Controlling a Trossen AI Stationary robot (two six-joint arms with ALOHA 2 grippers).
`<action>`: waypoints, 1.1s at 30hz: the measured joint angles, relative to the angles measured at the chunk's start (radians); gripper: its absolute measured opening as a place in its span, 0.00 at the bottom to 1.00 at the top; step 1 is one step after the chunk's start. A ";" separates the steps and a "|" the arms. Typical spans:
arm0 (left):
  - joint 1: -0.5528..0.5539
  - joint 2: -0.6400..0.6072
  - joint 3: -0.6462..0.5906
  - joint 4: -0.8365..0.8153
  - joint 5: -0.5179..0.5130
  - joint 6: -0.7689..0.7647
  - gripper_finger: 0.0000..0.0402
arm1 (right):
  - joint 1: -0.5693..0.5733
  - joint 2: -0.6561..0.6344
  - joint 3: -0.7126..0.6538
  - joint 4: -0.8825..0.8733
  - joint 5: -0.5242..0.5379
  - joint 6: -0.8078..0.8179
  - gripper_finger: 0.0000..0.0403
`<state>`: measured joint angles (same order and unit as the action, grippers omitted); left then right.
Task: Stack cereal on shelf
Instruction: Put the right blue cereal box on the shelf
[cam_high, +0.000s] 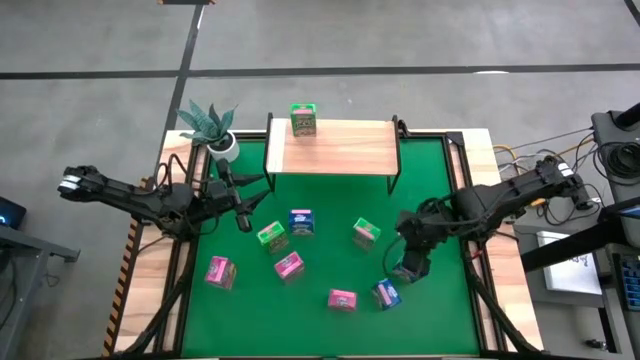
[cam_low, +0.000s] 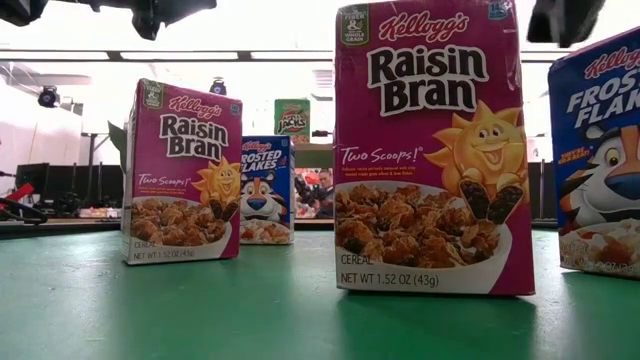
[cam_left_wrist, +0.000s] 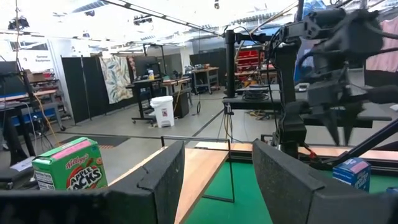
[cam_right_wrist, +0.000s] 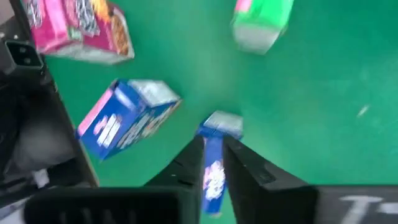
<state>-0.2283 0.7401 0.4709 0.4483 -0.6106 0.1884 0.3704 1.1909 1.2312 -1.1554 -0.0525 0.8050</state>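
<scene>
One green cereal box (cam_high: 303, 119) stands on the shelf (cam_high: 332, 148); the other boxes lie on the green table (cam_high: 440, 310). I see the right gripper (cam_right_wrist: 213, 163) above a blue box (cam_right_wrist: 214, 158). The left gripper (cam_left_wrist: 217, 180) hangs near the plant (cam_high: 210, 126), fingers apart, empty.

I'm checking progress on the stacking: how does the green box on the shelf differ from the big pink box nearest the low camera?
The green box is printed Apple Jacks; the pink box is printed Raisin Bran. The green box stands on the shelf, on its wood top, so it is already placed. The pink box stands on the green table, not yet moved. Both are small cereal boxes standing upright.
</scene>
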 joint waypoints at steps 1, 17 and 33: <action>0.000 0.000 0.000 0.000 0.000 0.005 0.43 | 0.023 0.001 -0.004 0.000 0.001 0.028 0.19; 0.000 0.001 0.000 0.004 0.000 0.005 0.43 | 0.354 0.096 -0.029 -0.006 0.345 0.204 0.64; 0.000 0.001 0.000 0.022 0.000 0.038 0.43 | 0.376 0.173 -0.043 -0.084 0.367 0.433 0.64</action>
<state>-0.2283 0.7410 0.4709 0.4702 -0.6109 0.2266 0.7467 1.3636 1.1887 -1.2396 0.3146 1.2384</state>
